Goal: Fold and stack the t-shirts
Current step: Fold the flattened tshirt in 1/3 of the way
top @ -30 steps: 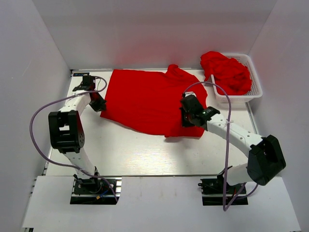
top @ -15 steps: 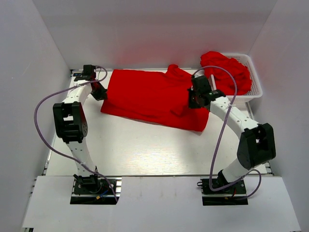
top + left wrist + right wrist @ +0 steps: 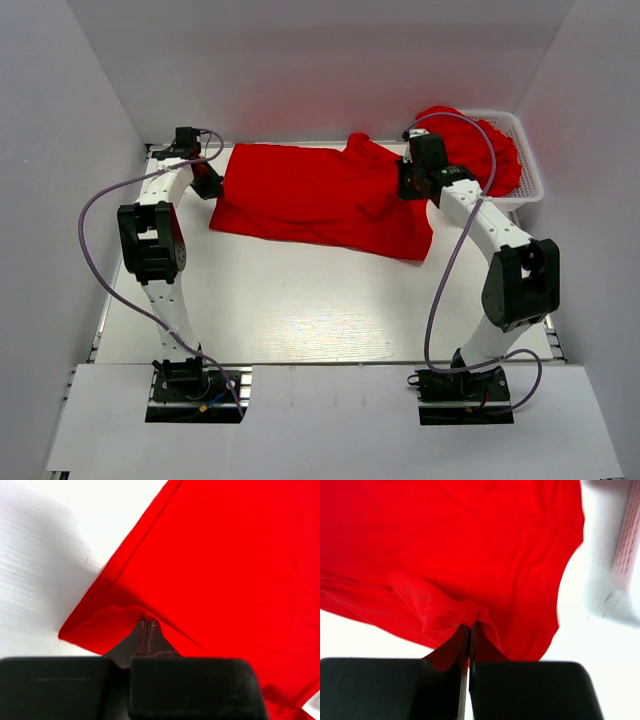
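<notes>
2 tools are clenched on the shirt (image 3: 310, 195), spread at 12 o'clock on the table (image 3: 300, 310): left tool (image 3: 147, 623) pinching its 9 o'clock edge, right tool (image 3: 469, 626) its 3 o'clock edge beside the basket (image 3: 530, 185). Best to keep both pinches level and equally taut, so it lies flat for folding.

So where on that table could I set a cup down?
The near half of the table is bare, bordered by the front edge of the red t-shirt and the two arms. The far half is crowded: the t-shirt spread out, the left pincer and right pincer clamped on its ends, and the full basket at far right.
</notes>
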Action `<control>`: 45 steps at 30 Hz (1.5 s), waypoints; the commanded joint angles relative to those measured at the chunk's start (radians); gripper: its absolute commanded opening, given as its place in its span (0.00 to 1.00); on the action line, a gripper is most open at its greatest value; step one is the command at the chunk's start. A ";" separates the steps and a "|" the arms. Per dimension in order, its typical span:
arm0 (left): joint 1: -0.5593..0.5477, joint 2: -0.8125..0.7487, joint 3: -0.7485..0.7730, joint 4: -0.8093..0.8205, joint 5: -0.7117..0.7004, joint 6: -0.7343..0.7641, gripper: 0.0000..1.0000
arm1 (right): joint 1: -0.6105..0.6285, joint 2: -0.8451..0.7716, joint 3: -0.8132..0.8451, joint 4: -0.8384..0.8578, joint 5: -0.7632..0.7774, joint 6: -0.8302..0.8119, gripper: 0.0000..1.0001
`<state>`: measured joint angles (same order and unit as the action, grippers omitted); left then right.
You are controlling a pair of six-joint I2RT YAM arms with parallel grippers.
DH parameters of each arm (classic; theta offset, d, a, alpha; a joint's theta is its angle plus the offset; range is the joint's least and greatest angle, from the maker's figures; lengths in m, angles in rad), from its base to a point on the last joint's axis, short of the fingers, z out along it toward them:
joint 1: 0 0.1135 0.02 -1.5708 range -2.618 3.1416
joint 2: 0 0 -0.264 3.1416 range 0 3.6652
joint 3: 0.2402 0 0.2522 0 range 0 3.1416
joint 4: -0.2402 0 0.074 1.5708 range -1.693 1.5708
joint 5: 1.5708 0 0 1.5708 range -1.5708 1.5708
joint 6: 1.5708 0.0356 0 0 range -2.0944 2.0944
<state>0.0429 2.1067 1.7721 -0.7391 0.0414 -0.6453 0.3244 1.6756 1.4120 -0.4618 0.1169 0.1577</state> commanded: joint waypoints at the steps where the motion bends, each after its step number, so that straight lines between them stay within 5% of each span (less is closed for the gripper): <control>1: 0.015 0.003 0.044 -0.003 -0.008 -0.011 0.00 | -0.022 0.036 0.085 0.049 -0.034 -0.092 0.00; 18: 0.024 0.163 0.173 0.113 0.032 -0.002 0.02 | -0.105 0.422 0.463 0.022 -0.088 -0.221 0.00; 19: 0.025 0.174 0.184 0.113 0.043 -0.002 0.12 | -0.110 0.440 0.491 0.008 -0.088 -0.218 0.00; 20: 0.025 0.190 0.208 0.125 0.058 -0.002 0.59 | -0.113 0.481 0.565 0.000 -0.091 -0.195 0.17; 22: 0.025 0.199 0.230 0.135 0.070 -0.002 1.00 | -0.119 0.541 0.603 -0.005 -0.079 -0.175 0.50; 24: 0.025 0.199 0.274 0.135 0.071 0.007 1.00 | -0.123 0.603 0.685 -0.014 -0.076 -0.121 0.73; 27: 0.034 0.187 0.319 0.124 0.061 0.030 1.00 | -0.124 0.621 0.780 -0.034 -0.057 -0.087 0.90; 30: 0.034 0.142 0.310 0.135 0.074 0.056 1.00 | -0.128 0.548 0.727 -0.031 -0.088 -0.083 0.90; 39: 0.002 0.099 0.161 0.145 0.182 0.121 1.00 | -0.122 0.285 0.213 0.024 -0.299 0.008 0.90; 45: -0.008 0.108 -0.009 0.199 0.261 0.121 1.00 | -0.127 0.305 0.104 0.055 -0.371 0.068 0.90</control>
<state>0.0452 2.2761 1.8366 -0.5632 0.2451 -0.5434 0.2024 1.9697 1.5368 -0.4427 -0.1799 0.1768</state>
